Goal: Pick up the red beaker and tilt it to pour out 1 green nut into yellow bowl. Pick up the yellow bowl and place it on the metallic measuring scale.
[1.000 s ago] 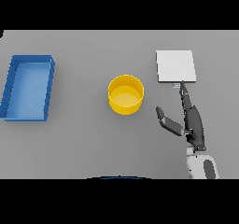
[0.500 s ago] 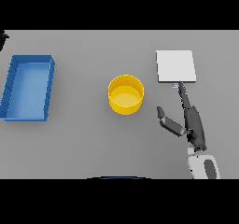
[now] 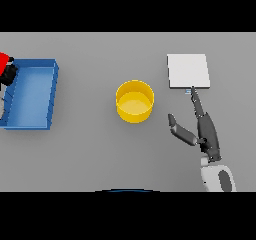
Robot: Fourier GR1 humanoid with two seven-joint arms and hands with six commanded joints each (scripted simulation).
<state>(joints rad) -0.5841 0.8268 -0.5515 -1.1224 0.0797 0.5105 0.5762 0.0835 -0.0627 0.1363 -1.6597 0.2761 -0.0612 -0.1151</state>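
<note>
The yellow bowl (image 3: 134, 102) stands upright in the middle of the table; I can see nothing inside it. At the far left edge, a corner of the red beaker (image 3: 4, 62) shows, with my dark left hand (image 3: 9, 74) against it over the left rim of the blue tray. Most of both is cut off by the frame. The metallic measuring scale (image 3: 188, 71) is a pale square plate at the right rear. My right hand (image 3: 208, 133) lies open just in front of it, fingers straight towards the scale and thumb spread left, holding nothing.
A blue rectangular tray (image 3: 52, 91) sits at the left, its inside bare as far as I can see. Grey table surface lies between the tray, the bowl and the scale.
The red beaker and more of my left hand have come into view at the far left edge. The right hand, bowl and scale have not moved.
</note>
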